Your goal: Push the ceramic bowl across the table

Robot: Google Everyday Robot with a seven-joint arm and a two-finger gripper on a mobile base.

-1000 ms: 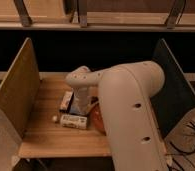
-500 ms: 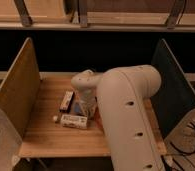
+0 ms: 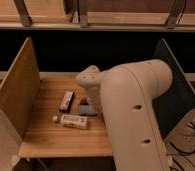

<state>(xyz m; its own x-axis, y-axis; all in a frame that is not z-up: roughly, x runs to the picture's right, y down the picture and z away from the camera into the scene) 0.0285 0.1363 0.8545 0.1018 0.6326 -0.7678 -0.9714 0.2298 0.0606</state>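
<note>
The table (image 3: 46,135) is a light wooden plank top with upright side panels. My white arm (image 3: 136,115) fills the right front of the camera view and bends down to the table's middle. The gripper (image 3: 87,107) is at the arm's end, low over the table, just right of a small box and mostly covered by the wrist (image 3: 88,80). The orange-red ceramic bowl is hidden behind the arm; I cannot tell whether the gripper touches it.
A small dark-and-white box (image 3: 66,100) lies left of the gripper. A pale packet (image 3: 73,121) lies in front of it. A wooden side board (image 3: 16,95) stands left, a dark panel (image 3: 176,90) right. Cables (image 3: 191,140) lie on the floor right.
The arm has shifted slightly right over the table's middle. The orange-red bowl that showed beside the wrist a second ago is now covered by the arm.
</note>
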